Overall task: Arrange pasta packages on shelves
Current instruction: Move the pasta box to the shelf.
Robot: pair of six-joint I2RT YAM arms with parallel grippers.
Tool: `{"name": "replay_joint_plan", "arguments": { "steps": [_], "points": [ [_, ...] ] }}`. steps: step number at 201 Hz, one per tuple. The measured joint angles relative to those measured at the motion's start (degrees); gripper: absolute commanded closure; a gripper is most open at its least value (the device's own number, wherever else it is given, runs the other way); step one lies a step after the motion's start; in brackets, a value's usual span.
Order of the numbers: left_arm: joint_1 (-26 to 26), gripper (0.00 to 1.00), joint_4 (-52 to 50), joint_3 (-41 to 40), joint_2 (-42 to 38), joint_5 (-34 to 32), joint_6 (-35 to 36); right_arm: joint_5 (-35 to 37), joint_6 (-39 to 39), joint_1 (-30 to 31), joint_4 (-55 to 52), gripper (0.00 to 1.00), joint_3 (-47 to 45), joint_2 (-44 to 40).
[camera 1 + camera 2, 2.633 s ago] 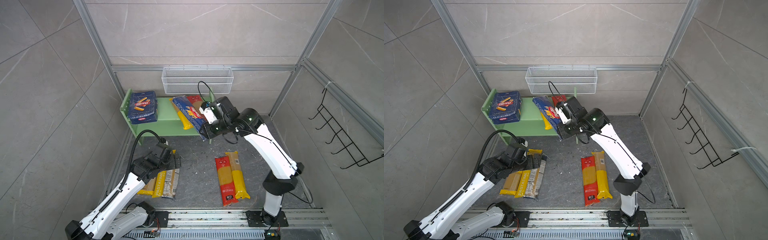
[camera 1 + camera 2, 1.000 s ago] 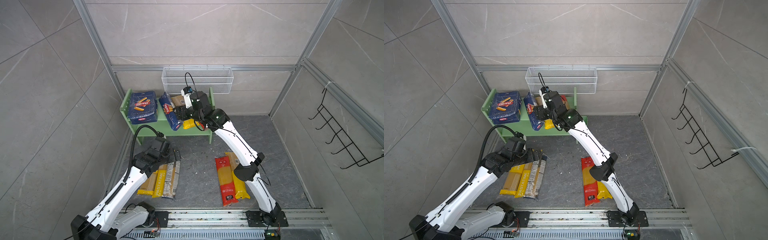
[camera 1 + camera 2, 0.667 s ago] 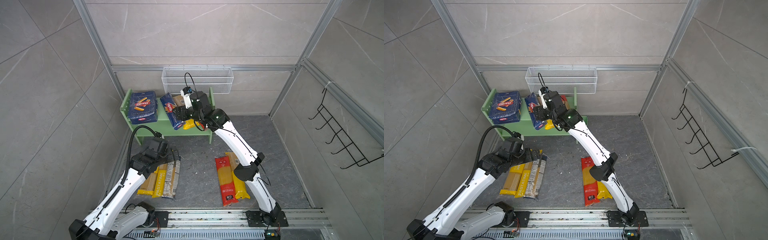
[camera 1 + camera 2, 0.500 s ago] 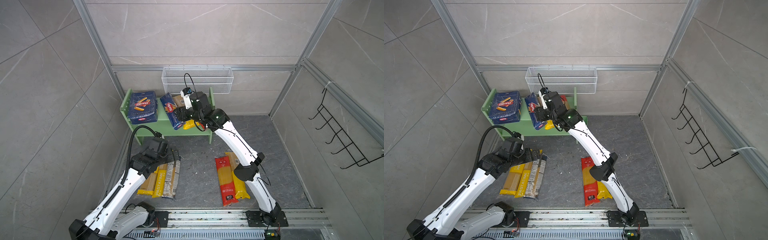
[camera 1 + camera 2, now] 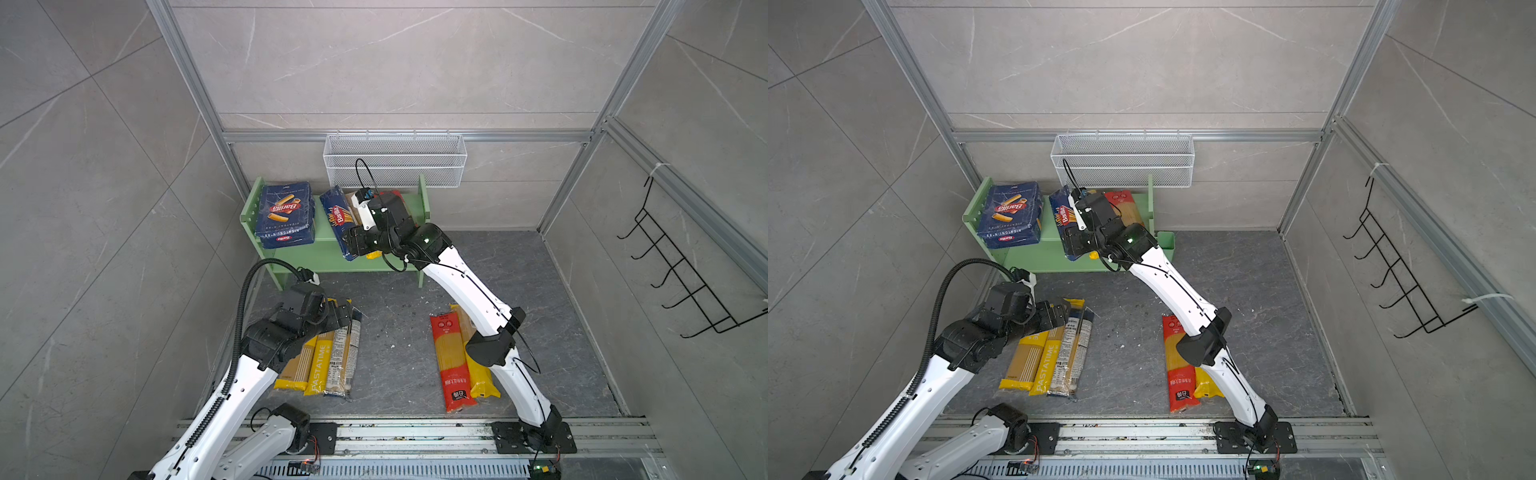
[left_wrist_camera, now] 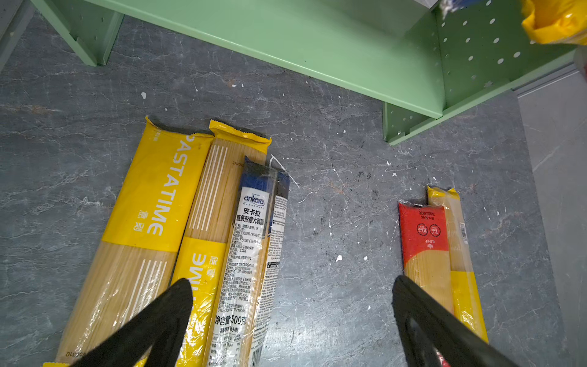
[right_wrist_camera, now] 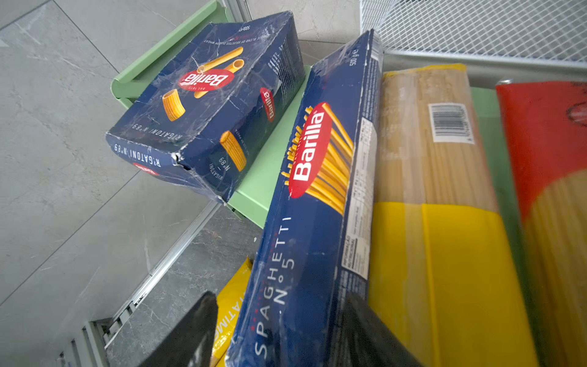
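Note:
The pale green shelves (image 5: 320, 253) stand at the back. On the top board lie a dark blue Barilla rigatoni box (image 5: 284, 212), a blue Barilla spaghetti box (image 7: 311, 178), a yellow-ended bag (image 7: 438, 190) and a red-ended bag (image 7: 552, 159). My right gripper (image 7: 279, 298) is shut on the spaghetti box's near end, which overhangs the shelf front (image 5: 349, 249). My left gripper (image 6: 292, 282) hangs open over the floor, holding nothing. It is just above three spaghetti bags (image 5: 328, 357): two yellow PASTATIME ones (image 6: 158, 203) and a blue-topped one (image 6: 254, 241).
A red bag (image 5: 451, 361) and a yellow bag (image 5: 478, 378) lie side by side on the floor at the right. A white wire basket (image 5: 395, 160) hangs above the shelf. A black hook rack (image 5: 681, 282) hangs on the right wall. The shelf's green cup (image 5: 1165, 243) is at its right end.
The right arm carried the spaghetti box onto the top board, where it went from standing on edge to lying flatter. The left gripper shifted slightly above the floor bags, still open.

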Motion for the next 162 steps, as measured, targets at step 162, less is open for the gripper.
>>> {"name": "replay_joint_plan", "arguments": {
  "steps": [162],
  "points": [
    [1.1,0.0,-1.6,-1.1,-1.6,-0.1,0.3,-3.2,1.8,0.0,2.0,0.19,1.7,3.1]
  ]
}}
